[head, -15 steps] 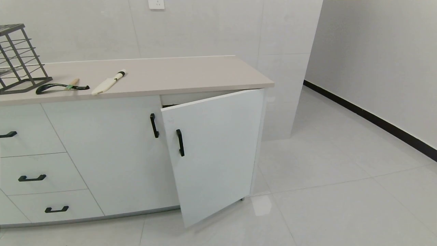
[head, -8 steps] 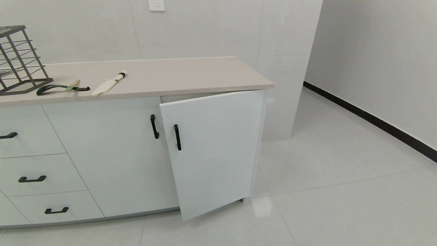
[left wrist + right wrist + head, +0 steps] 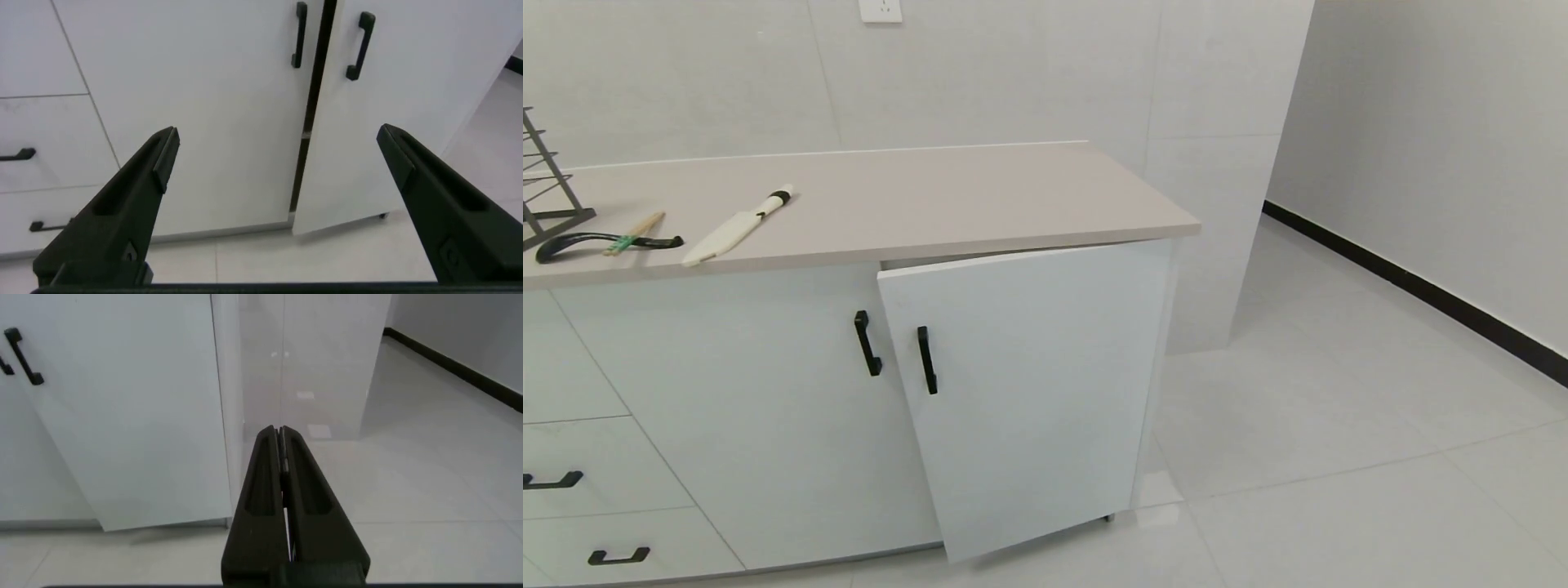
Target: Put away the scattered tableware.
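Fingers of the left gripper [image 3: 276,135] spread wide, nothing between them, aimed low at the cabinet front, at the seam between two doors. Fingers of the right gripper [image 3: 280,434] pressed together tip to tip, nothing pinched, aimed at the hinge side of the right door [image 3: 122,416] and the floor [image 3: 425,457] beyond.

Right door [image 3: 1029,384] ajar, swung outward on its right-hand hinge, its free edge standing forward of the closed left door [image 3: 727,408]; dark gap between the two in the left wrist view. One black vertical handle on each: left handle [image 3: 867,343], right handle [image 3: 926,359], side by side and near each other. Drawers [image 3: 572,490] with black pulls further left.

Above, the beige surface [image 3: 972,196], with the tableware toward its left end, well apart from both grippers: black ladle [image 3: 572,243] lying flat, bowl end next to the foot of a wire rack [image 3: 547,196]; chopsticks [image 3: 637,230] with a green band, laid across the ladle's handle; cream knife [image 3: 735,229] just beside them on the right, at an angle, dark-banded handle pointing toward the wall. Wall socket [image 3: 880,10] on the tiles above.
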You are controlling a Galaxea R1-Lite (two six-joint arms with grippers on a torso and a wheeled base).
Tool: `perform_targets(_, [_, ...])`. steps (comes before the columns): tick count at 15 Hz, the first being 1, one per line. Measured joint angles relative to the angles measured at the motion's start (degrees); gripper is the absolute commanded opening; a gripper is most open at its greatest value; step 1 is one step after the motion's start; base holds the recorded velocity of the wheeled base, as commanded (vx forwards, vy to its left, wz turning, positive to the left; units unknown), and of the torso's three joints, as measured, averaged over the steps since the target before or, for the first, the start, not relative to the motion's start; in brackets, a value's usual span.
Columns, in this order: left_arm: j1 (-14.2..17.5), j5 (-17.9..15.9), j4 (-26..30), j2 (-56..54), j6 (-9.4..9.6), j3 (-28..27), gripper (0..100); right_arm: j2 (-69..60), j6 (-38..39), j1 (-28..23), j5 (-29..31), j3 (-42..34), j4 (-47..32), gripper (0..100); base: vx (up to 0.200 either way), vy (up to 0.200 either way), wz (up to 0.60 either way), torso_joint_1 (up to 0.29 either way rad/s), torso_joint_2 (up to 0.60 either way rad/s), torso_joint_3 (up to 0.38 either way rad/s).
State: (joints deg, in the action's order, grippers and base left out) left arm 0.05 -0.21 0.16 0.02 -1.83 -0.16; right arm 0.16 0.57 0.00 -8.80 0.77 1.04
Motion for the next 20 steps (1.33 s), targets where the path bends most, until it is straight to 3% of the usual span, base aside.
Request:
perform_targets(7, [0.0,0.1,0.0,0.0,-0.09,0.0,100,-0.2,-0.2,0.0,0.0,0.0,0.1,0,0.0,0.029,0.51,0.006,0.0,0.003])
perform_targets(10, [0.0,0.1,-0.1,0.0,-0.16,0.0,100,-0.2,-0.1,0.0,-0.4,0.0,0.0,0,0.0,0.0,0.0,0.0,0.0,0.0])
perform_targets(20, [0.0,0.2,-0.1,0.0,-0.46,0.0,100,-0.2,-0.6,0.0,-0.5,-0.4,2.5,0,0.0,0.2,0.0,0.001,0.0,0.002])
